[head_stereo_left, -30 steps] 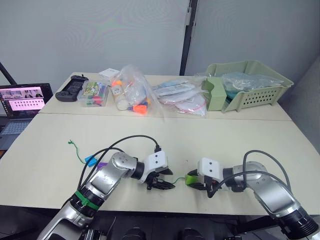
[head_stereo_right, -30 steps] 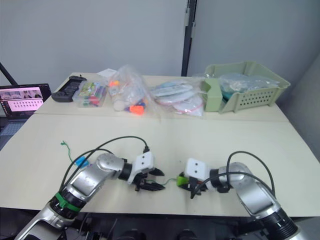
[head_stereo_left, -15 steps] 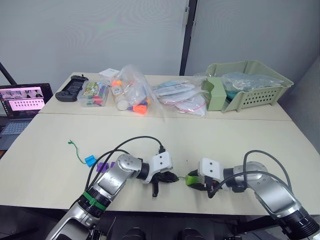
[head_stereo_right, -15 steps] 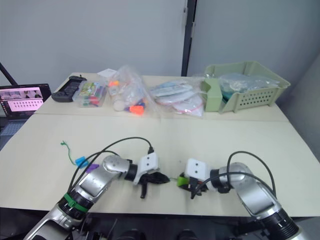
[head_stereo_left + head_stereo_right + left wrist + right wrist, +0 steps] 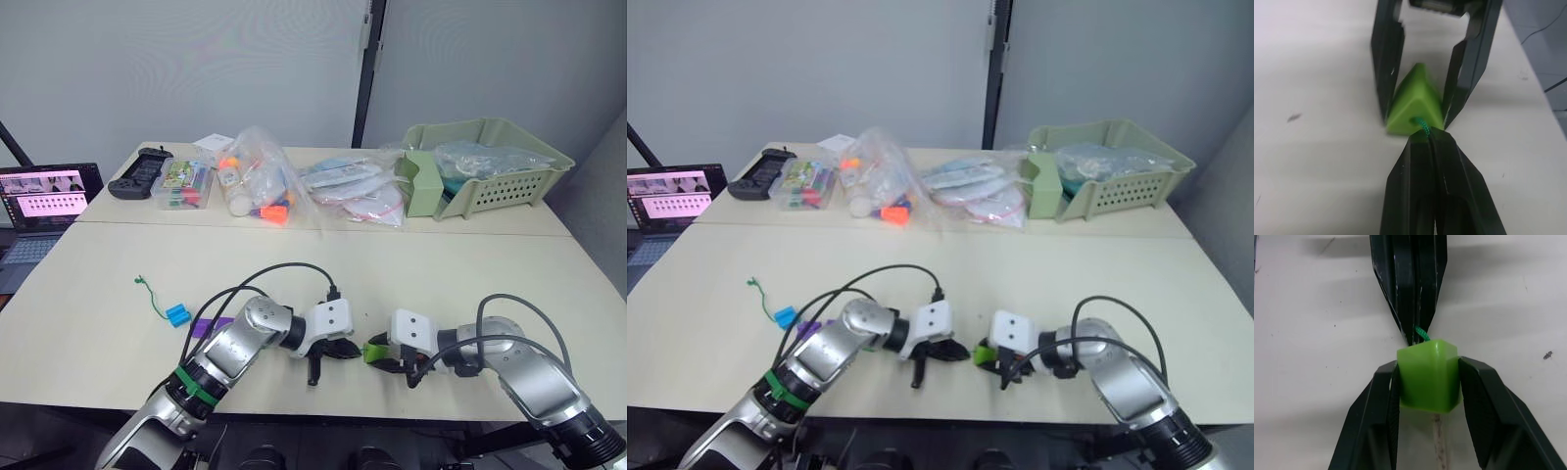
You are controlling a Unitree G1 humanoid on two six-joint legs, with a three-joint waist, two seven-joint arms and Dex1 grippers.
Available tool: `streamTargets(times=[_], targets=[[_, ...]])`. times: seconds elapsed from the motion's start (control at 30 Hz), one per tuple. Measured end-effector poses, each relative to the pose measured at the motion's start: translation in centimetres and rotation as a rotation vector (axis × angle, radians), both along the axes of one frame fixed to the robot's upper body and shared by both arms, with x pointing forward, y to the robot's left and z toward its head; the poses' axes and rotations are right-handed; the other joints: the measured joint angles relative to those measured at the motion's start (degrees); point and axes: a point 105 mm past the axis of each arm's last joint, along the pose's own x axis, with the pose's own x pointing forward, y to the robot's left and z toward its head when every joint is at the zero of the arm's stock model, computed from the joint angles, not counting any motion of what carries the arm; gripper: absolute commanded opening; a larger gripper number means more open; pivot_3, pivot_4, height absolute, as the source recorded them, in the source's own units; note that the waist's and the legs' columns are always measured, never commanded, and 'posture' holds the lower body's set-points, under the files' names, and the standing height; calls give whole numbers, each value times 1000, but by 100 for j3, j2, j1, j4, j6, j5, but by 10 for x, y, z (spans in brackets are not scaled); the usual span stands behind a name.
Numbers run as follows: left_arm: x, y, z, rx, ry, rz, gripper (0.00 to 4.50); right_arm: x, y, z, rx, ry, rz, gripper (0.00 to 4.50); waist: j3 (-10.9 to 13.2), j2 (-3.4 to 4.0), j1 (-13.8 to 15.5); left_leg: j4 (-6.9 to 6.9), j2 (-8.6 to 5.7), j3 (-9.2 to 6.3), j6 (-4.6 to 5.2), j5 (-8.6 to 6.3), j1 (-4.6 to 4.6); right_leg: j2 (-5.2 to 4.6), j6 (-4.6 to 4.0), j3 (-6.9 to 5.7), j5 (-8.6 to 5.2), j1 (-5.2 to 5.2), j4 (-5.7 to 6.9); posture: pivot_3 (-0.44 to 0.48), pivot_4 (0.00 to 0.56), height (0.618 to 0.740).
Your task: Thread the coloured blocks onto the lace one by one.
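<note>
Where: the near edge of a pale table [image 5: 460,269], both arms meeting nose to nose.
Right gripper [image 5: 1428,382]: its two black fingers clamp a light green block [image 5: 1429,376] from both sides, holding it steady just above the tabletop so the hole faces the other arm.
Left gripper [image 5: 1426,134]: its fingers are pressed together on the green lace [image 5: 1421,125], pinching it right behind the block, a grip short enough, by the look of it, to keep the cord stiff while it is pushed in.
Lace: a short green stretch runs into the block's facing side; a pale stiff tip [image 5: 1439,443] pokes out on the far side of the block, between the right gripper's fingers.
Rest of the cord: it trails left across the table to a knotted end [image 5: 140,281].
Threaded pieces: a bright blue block [image 5: 177,314] and two purple blocks [image 5: 210,325] lie on the table to the left, on the trailing cord.
Stage: the tip appears through, so drawing the block along the cord seems next.
Background: bagged toys [image 5: 257,181] and a green basket [image 5: 480,162] sit on the far side, well apart.
</note>
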Motion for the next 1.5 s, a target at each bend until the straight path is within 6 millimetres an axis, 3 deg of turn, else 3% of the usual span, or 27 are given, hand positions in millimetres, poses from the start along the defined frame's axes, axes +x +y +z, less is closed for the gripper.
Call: streamTargets(times=[0.27, 0.37, 0.43, 0.67, 0.93, 1.13, 1.4, 1.5], targets=[[2, -3, -2, 16, 6, 18, 0, 0, -1, 0, -3, 3, -4, 1296, 0, 0, 11, 0, 0, 0, 0, 0, 1, -2, 1, 0, 0, 2, 0, 0, 150, 740], [3, -2, -1, 12, 5, 27, 828, 0, 0, 0, -3, 3, -5, 1296, 0, 0, 9, 0, 0, -1, 0, 0, 1, -2, 1, 0, 0, 1, 0, 0, 150, 740], [4, 0, 2, 4, 1, 25, 1526, 1, 1, 0, 4, 4, -14, 2374, 0, 0, -7, 0, 0, -2, 0, 0, 1, -1, 0, 0, 0, 1, 0, 0, 150, 740], [3, 7, 5, 12, -19, 4, 3748, 0, -6, 2, 23, 18, -71, 4500, 0, 0, -14, -4, 1, -6, 1, -1, -5, -1, 0, 0, 0, -5, -2, 0, 150, 740], [2, -23, 7, -22, -63, -11, 3748, -13, -38, 3, -14, 68, -124, 4500, 2, -2, 40, -2, -2, 5, 1, -1, -16, -5, 10, 3, 5, -6, -19, 0, 150, 740], [-2, -30, -6, 17, -39, -25, 3748, -11, -40, 2, -7, 68, -133, 4500, 2, -2, -32, -4, 0, 3, 1, -1, -15, 3, 9, 3, 5, -9, -16, 0, 150, 740], [7, -25, -5, 64, -58, -1, 1325, -6, -36, 3, 12, 56, -129, 4500, 2, -2, -36, -4, 1, 2, 2, -1, -14, 3, 10, 3, 5, -8, -17, 0, 150, 740], [7, -24, -5, 67, -57, 0, 1311, -6, -36, 3, 12, 56, -129, 4500, 2, -2, -36, -4, 1, 1, 2, -1, -13, 3, 9, 3, 5, -8, -16, 0, 150, 740]])
